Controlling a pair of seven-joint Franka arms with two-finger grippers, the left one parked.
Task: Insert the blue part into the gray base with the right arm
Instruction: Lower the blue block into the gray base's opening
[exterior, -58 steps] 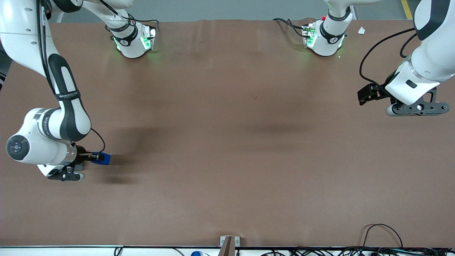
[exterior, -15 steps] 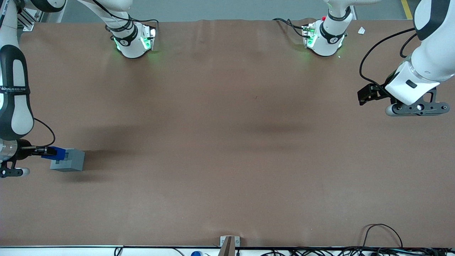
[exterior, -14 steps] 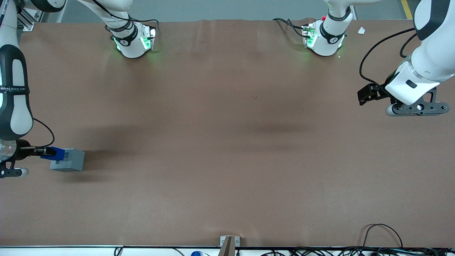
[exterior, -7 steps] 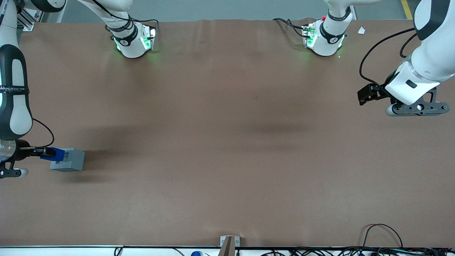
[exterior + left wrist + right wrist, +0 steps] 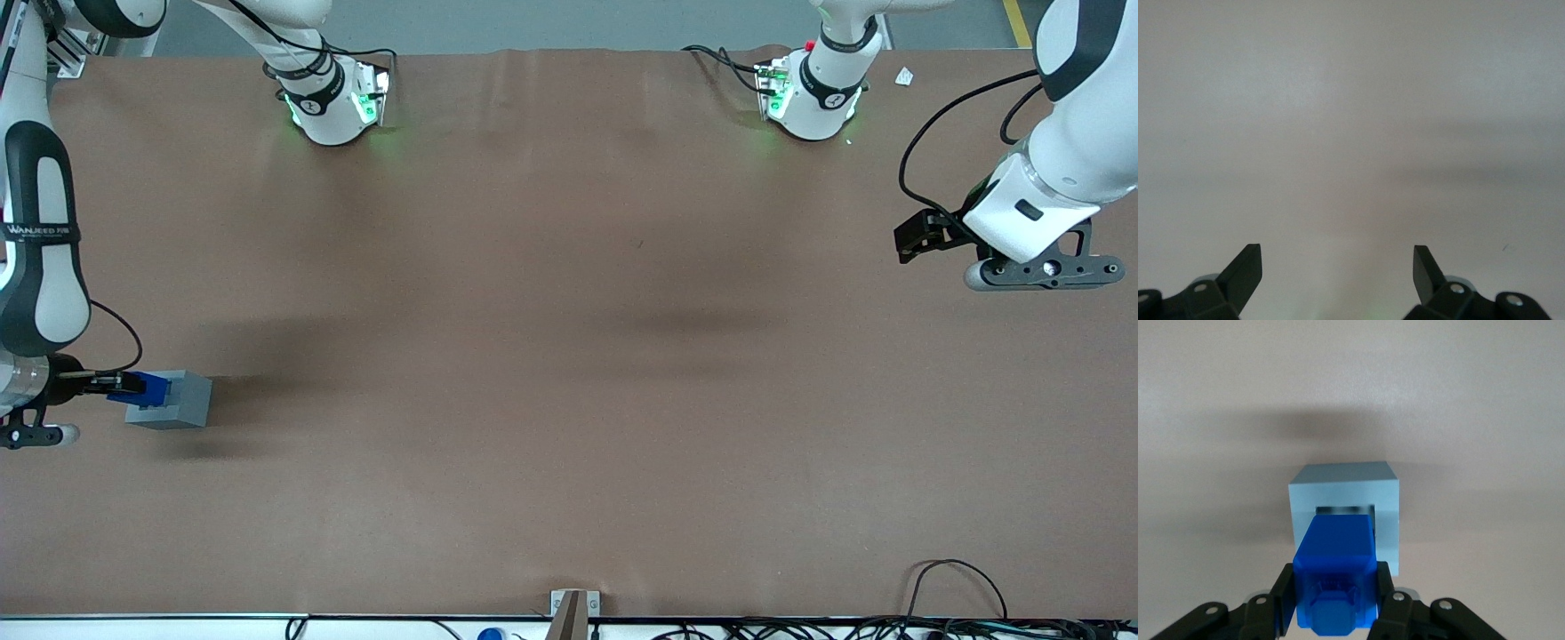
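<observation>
Front view is showing the right arm [image 5: 40, 258] hanging down at the working arm's end of the table [image 5: 569, 356], its forearm running toward the camera and its wrist bending over so that the gripper [image 5: 111, 384] is pointing sideways, low over the surface, toward the parked arm's end. The fingers are clamping the blue part [image 5: 142, 388] between them, one on each flank; in the right wrist view the two black fingers [image 5: 1286, 590] are pressing against the sides of the blue part [image 5: 1336, 577], whose stubbed end is facing the camera. The part's leading end is reaching onto the gray base [image 5: 172, 400], which is sitting flat on the table just ahead of the gripper. In the wrist view the gray base [image 5: 1343, 495] is showing its square recess directly ahead of the part, and the part's front edge is overlapping the recess opening; how deep it is sitting cannot be told. A dark shadow is lying on the table beside the base. Black cables [image 5: 956, 587] are trailing along the table edge nearest the camera, well apart from the base.
</observation>
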